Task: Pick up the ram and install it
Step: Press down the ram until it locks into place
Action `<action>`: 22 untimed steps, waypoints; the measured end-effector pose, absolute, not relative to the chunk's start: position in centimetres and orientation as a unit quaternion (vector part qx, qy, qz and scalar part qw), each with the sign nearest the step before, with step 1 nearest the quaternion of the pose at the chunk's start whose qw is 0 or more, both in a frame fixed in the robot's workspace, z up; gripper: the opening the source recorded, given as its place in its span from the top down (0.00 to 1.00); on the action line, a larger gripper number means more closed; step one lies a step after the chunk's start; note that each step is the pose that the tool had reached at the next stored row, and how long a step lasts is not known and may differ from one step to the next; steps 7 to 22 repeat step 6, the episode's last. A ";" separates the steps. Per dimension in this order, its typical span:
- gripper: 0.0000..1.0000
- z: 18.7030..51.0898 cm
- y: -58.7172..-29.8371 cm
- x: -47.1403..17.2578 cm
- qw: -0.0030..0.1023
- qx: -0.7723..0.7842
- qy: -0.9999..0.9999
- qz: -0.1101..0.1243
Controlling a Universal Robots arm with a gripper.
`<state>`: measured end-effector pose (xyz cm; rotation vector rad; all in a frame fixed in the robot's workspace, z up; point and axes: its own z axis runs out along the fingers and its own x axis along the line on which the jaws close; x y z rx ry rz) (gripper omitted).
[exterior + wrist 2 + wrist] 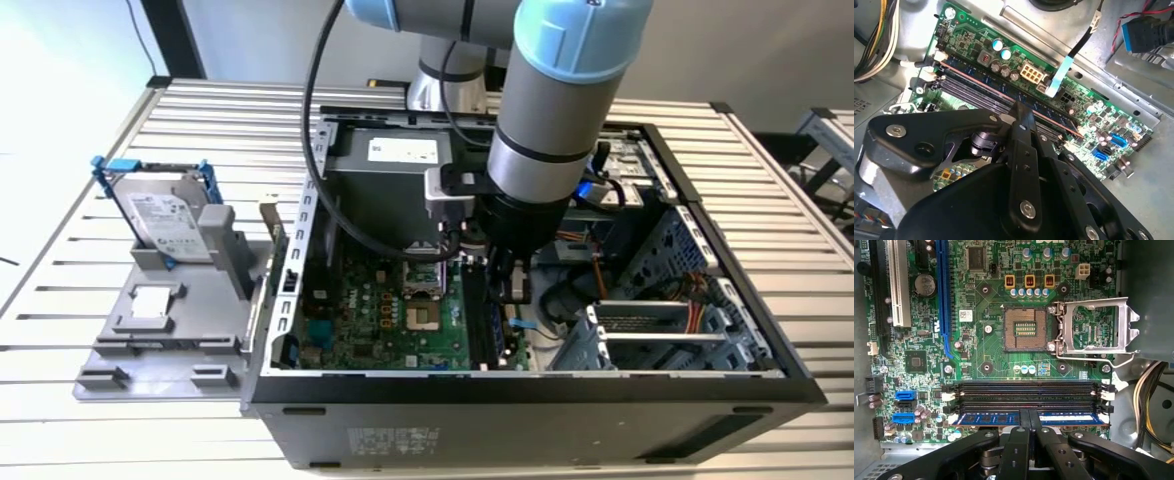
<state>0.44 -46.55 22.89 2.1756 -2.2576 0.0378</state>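
The ram (989,418) is a long thin stick with blue and white labels. It lies along the memory slot nearest my gripper (1029,416) on the green motherboard (984,355). My black fingers are shut against each other over its middle. In the second wrist view the ram (984,85) runs slantwise across the board, with my closed gripper (1021,111) over it. In the exterior view my gripper (514,285) reaches down into the open computer case (534,385), beside the motherboard's edge on the exterior view's right.
Two black memory slots (1024,387) lie next to the ram. The CPU socket (1026,329) stands open, its metal frame (1094,330) flipped up. Outside the case, a grey fixture (160,335) holds a hard drive (167,225) in a blue-handled frame and a small silver chip (151,300). Cables (587,290) and a drive cage (661,335) crowd the case.
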 end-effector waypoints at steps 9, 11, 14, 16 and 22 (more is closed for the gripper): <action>1.00 22.9 -46.5 0.4 0.003 0.694 -0.720 0.012; 1.00 22.9 -46.5 0.4 0.003 0.694 -0.720 0.012; 1.00 22.9 -46.5 0.4 0.003 0.694 -0.720 0.012; 1.00 22.9 -46.5 0.4 0.003 0.694 -0.720 0.012; 1.00 22.9 -46.5 0.4 0.003 0.694 -0.720 0.012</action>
